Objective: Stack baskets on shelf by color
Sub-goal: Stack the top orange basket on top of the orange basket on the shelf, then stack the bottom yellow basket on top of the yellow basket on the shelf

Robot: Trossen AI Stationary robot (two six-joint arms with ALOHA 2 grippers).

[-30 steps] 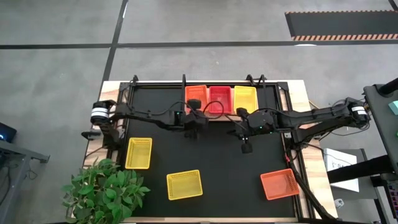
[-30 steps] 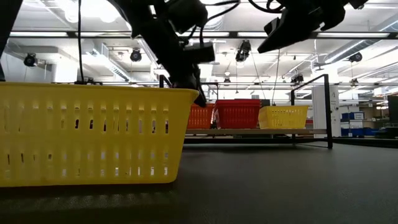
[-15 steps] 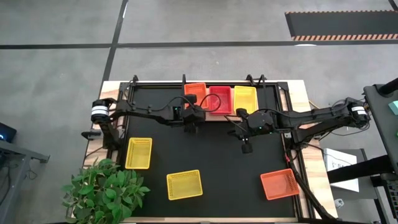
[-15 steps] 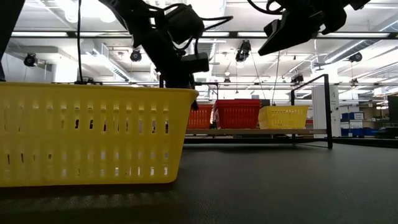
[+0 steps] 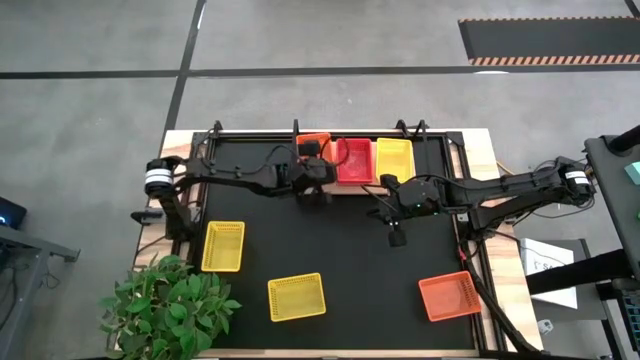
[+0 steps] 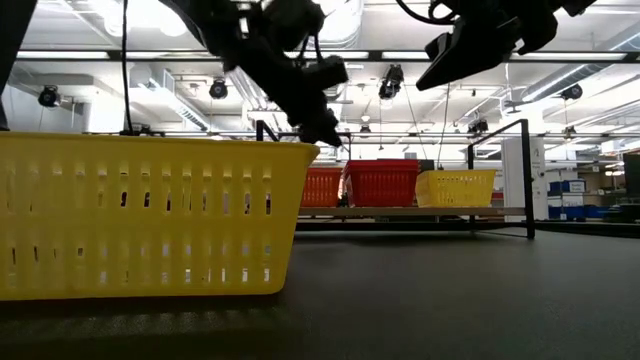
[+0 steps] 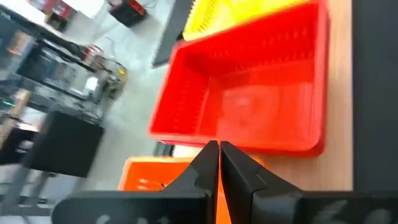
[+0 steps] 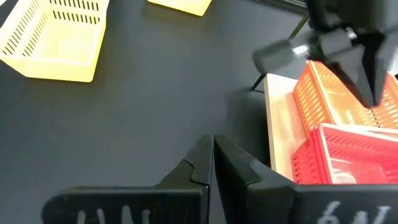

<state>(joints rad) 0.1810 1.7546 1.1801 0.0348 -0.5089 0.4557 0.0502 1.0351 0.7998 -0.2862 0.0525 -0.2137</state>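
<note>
On the wooden shelf (image 5: pixel 352 188) at the table's far edge, an orange basket (image 5: pixel 312 141), a red basket (image 5: pixel 352 160) and a yellow basket (image 5: pixel 393 158) stand side by side on their bottoms. My left gripper (image 5: pixel 322 172) is shut and points down over the orange basket (image 8: pixel 333 93), at the side next to the red basket (image 7: pixel 249 112). My right gripper (image 5: pixel 376 207) is shut and empty, above the black mat near the shelf's front edge. My left gripper's shut fingertips (image 8: pixel 372 93) stand at the orange basket's wall (image 8: pixel 354 115) beside the red basket, coming from above. I cannot tell whether they touch it.
Two yellow baskets (image 5: pixel 222 245) (image 5: pixel 296 296) and an orange one (image 5: pixel 450 296) lie on the black mat (image 5: pixel 350 260) toward the near side. A potted plant (image 5: pixel 165 305) stands at the near left corner. Black uprights (image 6: pixel 527 175) rise from the shelf.
My left gripper has risen from the orange basket's near side, then swung toward the table's right and far edge, and now stands over the basket beside the red one. My right arm has kept still.
</note>
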